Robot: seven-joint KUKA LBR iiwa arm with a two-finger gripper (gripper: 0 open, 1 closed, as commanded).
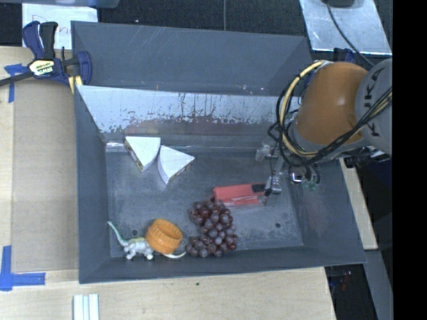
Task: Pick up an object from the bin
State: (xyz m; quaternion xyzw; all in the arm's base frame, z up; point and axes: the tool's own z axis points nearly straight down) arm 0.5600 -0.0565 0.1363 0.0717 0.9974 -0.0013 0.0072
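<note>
My gripper (269,170) hangs at the right side of the bin floor, under the orange dome on the wrist. Its two fingers stand apart, one fingertip (275,186) low by the right end of a red flat block (234,195), the other higher up toward the back wall. Nothing shows between them. The red block lies flat with a small dark piece at its right end, touching or nearly touching the lower fingertip. Just left of and below it sits a bunch of dark purple grapes (213,229).
An orange ribbed cup (164,236) and a small whitish toy animal (137,247) lie at the front left. Two white wedge blocks (144,150) (173,163) rest near the back left. Bare floor lies in front of the gripper at the front right.
</note>
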